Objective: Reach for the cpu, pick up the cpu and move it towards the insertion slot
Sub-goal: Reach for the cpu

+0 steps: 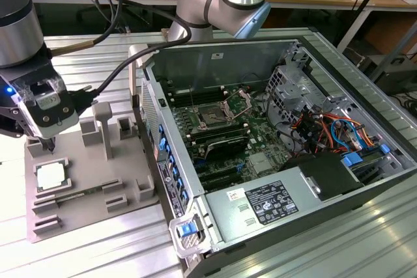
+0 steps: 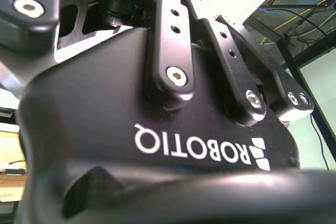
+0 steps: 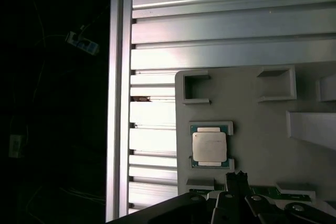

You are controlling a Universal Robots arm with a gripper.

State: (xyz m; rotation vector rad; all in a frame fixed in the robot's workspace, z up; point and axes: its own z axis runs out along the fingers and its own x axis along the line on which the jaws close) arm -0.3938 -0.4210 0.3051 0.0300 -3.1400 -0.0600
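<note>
The cpu (image 1: 51, 175) is a small square chip with a shiny whitish top, lying flat in a holder frame on the grey fixture plate (image 1: 88, 161) at the exterior view's left. In the first wrist view the cpu (image 3: 209, 146) has a green rim. My gripper (image 1: 47, 139) hangs just above and slightly behind it, fingers drawn together to a point with nothing between them; its dark tip (image 3: 239, 178) shows close beside the chip. The insertion slot (image 1: 214, 116), a dark square socket with a silver frame and raised bracket, sits on the motherboard inside the open computer case.
The open computer case (image 1: 156, 154) stands on the exterior view's right of the fixture plate, with cables and a power supply (image 1: 273, 201) inside. Upright posts (image 1: 104, 128) and frames rise from the plate. A green board strip (image 3: 265, 191) lies near the chip. Slatted aluminium table (image 3: 220, 35) lies underneath.
</note>
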